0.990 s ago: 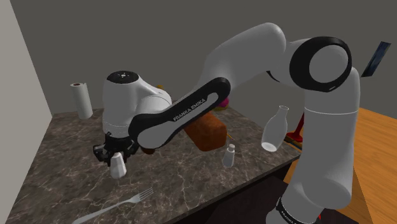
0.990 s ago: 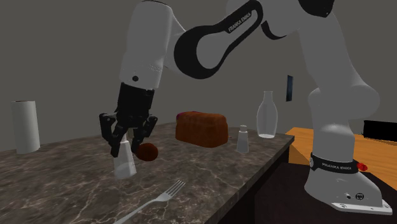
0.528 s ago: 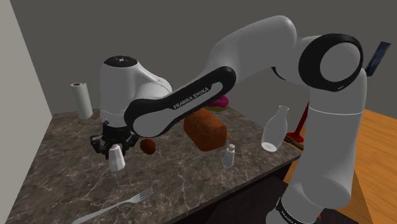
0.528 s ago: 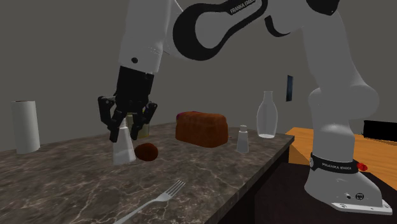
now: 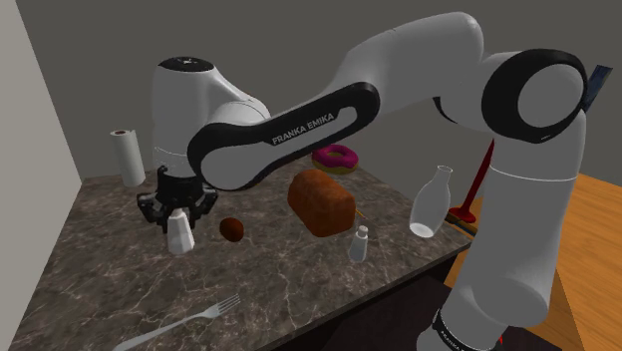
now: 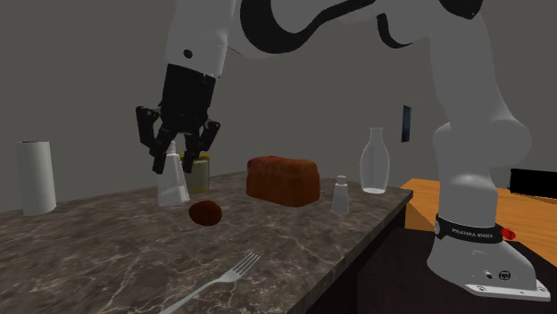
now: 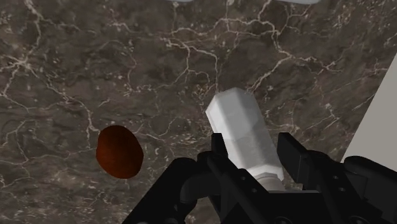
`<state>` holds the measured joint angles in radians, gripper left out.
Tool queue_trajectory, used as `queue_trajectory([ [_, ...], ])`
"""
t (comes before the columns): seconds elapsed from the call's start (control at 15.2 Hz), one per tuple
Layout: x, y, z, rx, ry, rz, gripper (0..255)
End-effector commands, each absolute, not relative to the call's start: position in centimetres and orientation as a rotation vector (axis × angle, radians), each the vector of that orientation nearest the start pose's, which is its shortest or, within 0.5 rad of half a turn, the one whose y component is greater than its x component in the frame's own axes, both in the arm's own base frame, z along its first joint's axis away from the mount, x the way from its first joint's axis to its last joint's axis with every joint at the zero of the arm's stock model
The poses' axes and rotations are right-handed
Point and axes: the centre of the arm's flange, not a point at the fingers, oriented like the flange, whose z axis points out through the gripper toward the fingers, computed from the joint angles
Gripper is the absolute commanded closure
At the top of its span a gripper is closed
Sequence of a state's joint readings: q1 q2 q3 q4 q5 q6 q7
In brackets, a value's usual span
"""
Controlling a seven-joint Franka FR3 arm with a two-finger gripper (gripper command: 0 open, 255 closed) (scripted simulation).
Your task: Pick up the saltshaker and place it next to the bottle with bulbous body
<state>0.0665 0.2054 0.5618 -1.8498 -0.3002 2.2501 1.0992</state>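
Bread loaf [image 5: 321,201], fork [image 5: 179,325] and paper roll [image 5: 127,158] on marble counter [image 5: 100,261].
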Motion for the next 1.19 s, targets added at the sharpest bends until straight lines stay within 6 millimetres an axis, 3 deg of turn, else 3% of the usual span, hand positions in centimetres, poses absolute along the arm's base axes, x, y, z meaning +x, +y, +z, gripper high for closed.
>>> queue_trajectory([
  [0.0, 52.4, 34.7, 46.1, -2.994, 0.5, -0.399, 255],
  [1.12, 52.4, 34.7, 55.1, -2.994, 0.5, -0.399, 255],
])
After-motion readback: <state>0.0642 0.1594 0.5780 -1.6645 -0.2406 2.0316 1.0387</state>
